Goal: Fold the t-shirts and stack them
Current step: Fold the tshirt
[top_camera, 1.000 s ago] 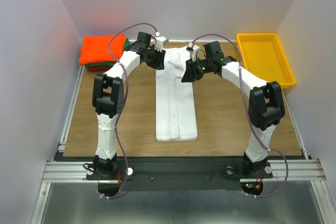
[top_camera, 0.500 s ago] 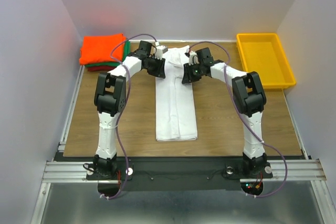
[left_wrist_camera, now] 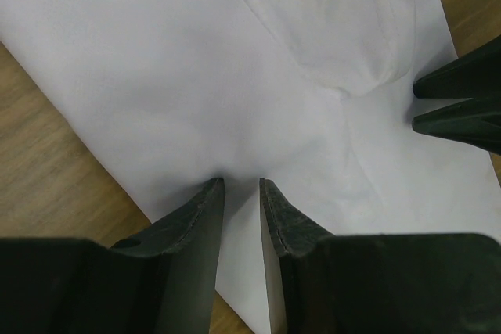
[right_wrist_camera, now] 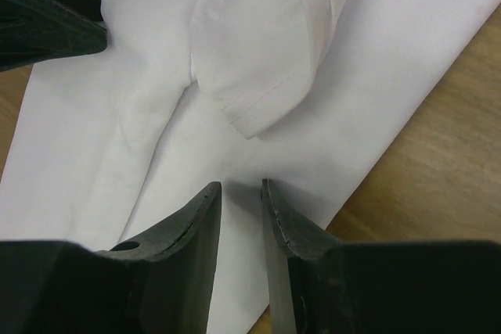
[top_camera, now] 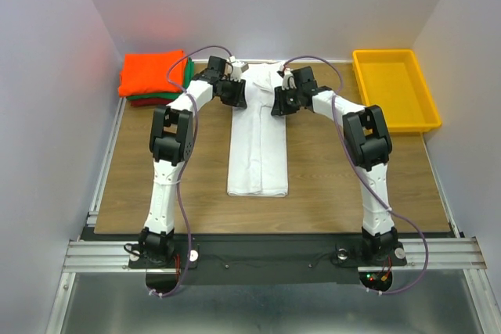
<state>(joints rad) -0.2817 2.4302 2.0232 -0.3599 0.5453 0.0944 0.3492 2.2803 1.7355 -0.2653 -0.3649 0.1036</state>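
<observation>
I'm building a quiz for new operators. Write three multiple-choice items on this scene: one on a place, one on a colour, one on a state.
1. The stack of folded shirts lies:
A. at the far left
B. at the far right
C. at the near edge, in the middle

2. Its top shirt is:
A. green
B. orange
C. white

3. The white shirt is:
A. spread flat with sleeves out
B. balled up
C. folded into a long strip

Answers:
1 A: the overhead view shows the stack at the far left.
2 B: bright orange lies uppermost.
3 C: it lies as a narrow band down the middle.
</observation>
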